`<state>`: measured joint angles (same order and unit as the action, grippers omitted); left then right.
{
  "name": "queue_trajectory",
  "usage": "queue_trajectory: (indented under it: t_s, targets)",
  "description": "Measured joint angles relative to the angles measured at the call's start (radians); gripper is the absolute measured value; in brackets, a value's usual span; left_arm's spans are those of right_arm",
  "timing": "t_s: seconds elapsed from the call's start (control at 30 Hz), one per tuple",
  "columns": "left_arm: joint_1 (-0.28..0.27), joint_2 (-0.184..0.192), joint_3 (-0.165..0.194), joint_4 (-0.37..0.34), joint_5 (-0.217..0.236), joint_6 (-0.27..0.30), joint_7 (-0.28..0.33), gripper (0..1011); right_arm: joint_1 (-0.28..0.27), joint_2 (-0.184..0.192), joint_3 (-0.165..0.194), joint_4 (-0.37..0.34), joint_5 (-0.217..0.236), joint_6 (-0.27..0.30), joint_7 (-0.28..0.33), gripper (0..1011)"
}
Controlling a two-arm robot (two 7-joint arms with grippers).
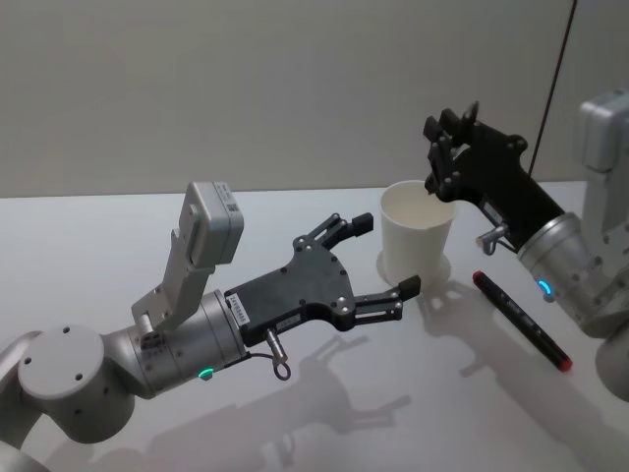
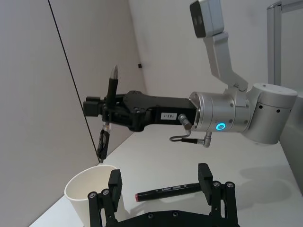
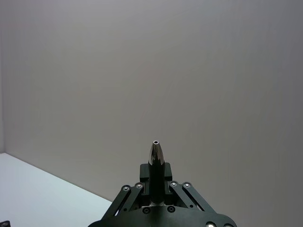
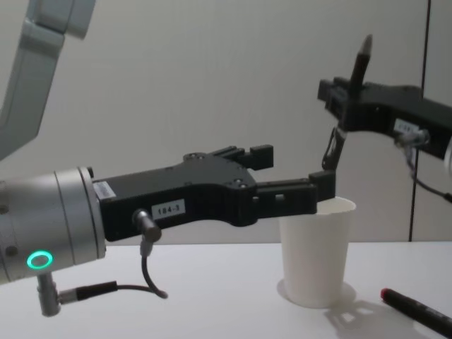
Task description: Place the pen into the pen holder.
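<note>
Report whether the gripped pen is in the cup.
Out: right gripper holds the pen upright, lower end just above the pen holder.

The pen (image 2: 102,141), dark with a metallic pointed tip, is being held nearly upright in the closed right claw (image 2: 100,108). Its tip is pointing up and its lower end is hanging just above the rim of the pen holder (image 2: 85,189). The pen holder, a plain white tapering paper cup, is standing upright and open-mouthed on the counter (image 1: 98,246).

left end effector (image 1: 385,256): spread (low) | right end effector (image 1: 439,155): clamped, raised
</note>
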<state>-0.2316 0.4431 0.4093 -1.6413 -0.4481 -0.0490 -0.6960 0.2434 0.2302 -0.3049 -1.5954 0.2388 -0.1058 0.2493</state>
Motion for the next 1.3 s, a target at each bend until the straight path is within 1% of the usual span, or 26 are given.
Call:
queue_trajectory:
  t_s: [0.03, 0.17, 0.4, 0.43, 0.53, 0.67, 0.93, 1.0, 1.07, 1.2, 1.23, 1.3]
  targets:
    - [0.000, 0.000, 0.000, 0.000, 0.000, 0.000, 0.000, 1001, 0.000, 0.000, 0.000, 0.000, 0.000, 0.000, 0.000, 145]
    - [0.000, 0.000, 0.000, 0.000, 0.000, 0.000, 0.000, 1001, 0.011, -0.010, -0.007, 0.026, -0.042, 0.003, -0.005, 145]
    - [0.000, 0.000, 0.000, 0.000, 0.000, 0.000, 0.000, 1001, 0.033, -0.029, -0.017, 0.082, -0.091, 0.003, -0.015, 145]
    - [0.000, 0.000, 0.000, 0.000, 0.000, 0.000, 0.000, 1001, 0.033, -0.029, -0.017, 0.082, -0.091, 0.003, -0.015, 145]
    - [0.000, 0.000, 0.000, 0.000, 0.000, 0.000, 0.000, 1001, 0.046, -0.040, -0.022, 0.113, -0.106, 0.004, -0.021, 145]
    - [0.000, 0.000, 0.000, 0.000, 0.000, 0.000, 0.000, 1001, 0.058, -0.051, -0.025, 0.142, -0.114, 0.011, -0.027, 145]
    - [0.000, 0.000, 0.000, 0.000, 0.000, 0.000, 0.000, 1001, 0.080, -0.072, -0.032, 0.188, -0.117, 0.027, -0.037, 152]
    - [0.000, 0.000, 0.000, 0.000, 0.000, 0.000, 0.000, 1001, 0.085, -0.076, -0.033, 0.198, -0.117, 0.030, -0.039, 192]
    - [0.000, 0.000, 0.000, 0.000, 0.000, 0.000, 0.000, 1001, 0.089, -0.080, -0.034, 0.206, -0.118, 0.032, -0.040, 264]
    - [0.000, 0.000, 0.000, 0.000, 0.000, 0.000, 0.000, 1001, 0.092, -0.083, -0.035, 0.215, -0.118, 0.035, -0.042, 360]
    - [0.000, 0.000, 0.000, 0.000, 0.000, 0.000, 0.000, 1001, 0.094, -0.085, -0.035, 0.218, -0.118, 0.036, -0.043, 419]
    - [0.000, 0.000, 0.000, 0.000, 0.000, 0.000, 0.000, 1001, 0.096, -0.087, -0.036, 0.223, -0.118, 0.038, -0.044, 478]
